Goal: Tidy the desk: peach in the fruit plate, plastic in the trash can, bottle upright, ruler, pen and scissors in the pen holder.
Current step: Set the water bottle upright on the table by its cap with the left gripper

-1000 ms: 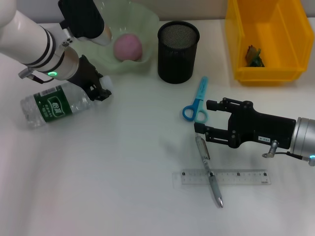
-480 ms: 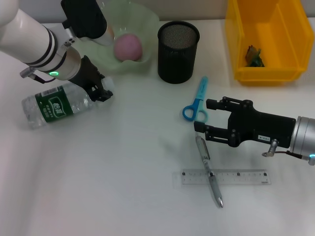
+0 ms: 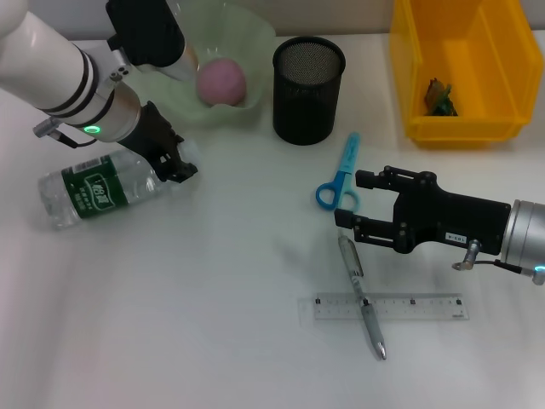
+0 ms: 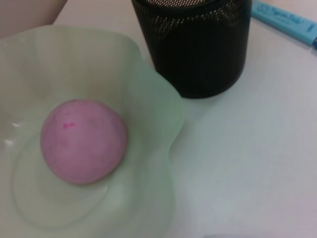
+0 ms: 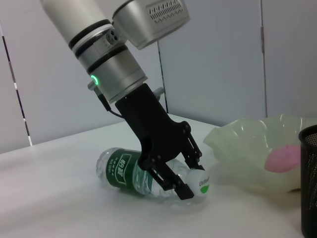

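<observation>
Lying on its side at the left of the desk, the bottle point(image 3: 98, 187) has its white cap end pointing right, and that's where the left gripper point(image 3: 176, 160) is. The black fingers come down on either side of the neck, right by the cap, and from the right wrist view they look closed in on it point(image 5: 184, 181), fairly narrow, touching the plastic. The bottle body with the green label stretches away to the left of the claw and is flat on the table, not lifted as far as I can see.

Just beyond the left gripper, the fruit plate point(image 3: 247, 38), a pale green wavy bowl, already has the pink peach point(image 3: 222, 82) in it. Right of that is the black mesh pen holder point(image 3: 308, 89), upright. Far right is the yellow trash can point(image 3: 502, 85) with a small dark scrap of plastic point(image 3: 439, 96) inside.

The right gripper point(image 3: 349, 200) is over on the right, low above the desk, pointing left, fingers spread fairly wide with nothing between them. The blue scissors point(image 3: 340, 175) lie just beside its far finger, handle loops near the fingertips, blades pointing toward the far side. The pen point(image 3: 362, 296) starts just below the near finger and runs toward the near edge, crossing over the clear ruler point(image 3: 390, 307), which lies flat left to right.
</observation>
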You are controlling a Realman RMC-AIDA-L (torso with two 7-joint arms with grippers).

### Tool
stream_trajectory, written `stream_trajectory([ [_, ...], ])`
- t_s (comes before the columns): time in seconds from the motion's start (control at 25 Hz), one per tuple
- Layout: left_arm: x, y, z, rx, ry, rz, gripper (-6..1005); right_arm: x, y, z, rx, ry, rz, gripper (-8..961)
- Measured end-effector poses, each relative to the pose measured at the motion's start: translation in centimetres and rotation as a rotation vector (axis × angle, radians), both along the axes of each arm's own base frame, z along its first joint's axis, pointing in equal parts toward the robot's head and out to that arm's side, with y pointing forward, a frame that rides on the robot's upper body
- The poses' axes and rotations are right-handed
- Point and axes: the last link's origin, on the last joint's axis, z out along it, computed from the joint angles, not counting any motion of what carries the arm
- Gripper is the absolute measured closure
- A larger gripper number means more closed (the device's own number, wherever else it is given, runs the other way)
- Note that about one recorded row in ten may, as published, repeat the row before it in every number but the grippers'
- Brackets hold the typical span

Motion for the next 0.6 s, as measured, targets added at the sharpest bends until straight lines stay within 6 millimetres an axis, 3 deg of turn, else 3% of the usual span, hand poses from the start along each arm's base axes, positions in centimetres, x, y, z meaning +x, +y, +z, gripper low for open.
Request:
stream_trajectory([
  [0.24, 0.7, -0.8, 0.5, -0.036, -0.061, 0.014, 566, 0.0, 0.0, 0.0, -0.001, 0.002, 0.002, 236],
  [0.6, 1.2, -1.8, 3.5, -0.046, -0.277, 0.041, 567, 0.0, -0.1, 0.0, -0.003, 0.003, 0.001, 237],
])
